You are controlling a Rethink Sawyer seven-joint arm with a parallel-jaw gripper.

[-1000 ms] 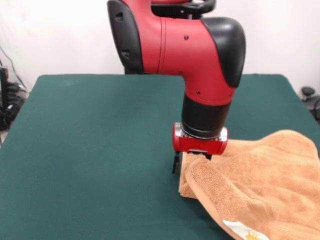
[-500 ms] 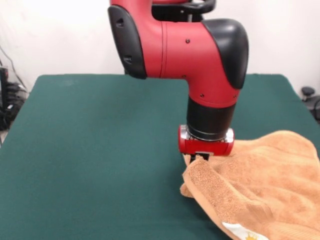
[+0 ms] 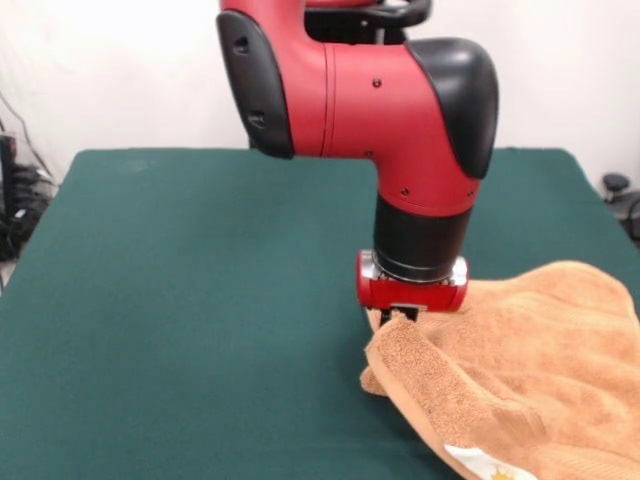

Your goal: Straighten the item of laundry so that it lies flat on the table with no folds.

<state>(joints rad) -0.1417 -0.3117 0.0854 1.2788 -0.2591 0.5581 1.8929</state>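
Since a second ago the arm has shifted a little toward the right of the front view and slightly down in it, and the corner of the towel (image 3: 520,370) has come up; over the last half second nothing has moved at all. The dark finger that showed beside the cloth a second ago is now hidden.

There is one arm, one end effector (image 3: 400,316), one towel and one table (image 3: 180,300). The end effector sits right at the towel's left corner, which is lifted off the felt and curls over in a thick fold just under the red wrist ring. From here it appears closed on that corner, though the fingertips are mostly buried in the terry cloth.

The towel lies bunched at the table's lower right in this view, humped and rumpled, running out of the picture at the right and bottom edges. A white label (image 3: 490,466) with a bit of yellow shows at its bottom edge.

The wide left part of the table is bare green felt. Beyond the table stands a pale wall, with dark cables (image 3: 15,190) at the left edge and a black object (image 3: 622,195) at the right. The arm's bulky elbow blocks the middle of the far table edge.
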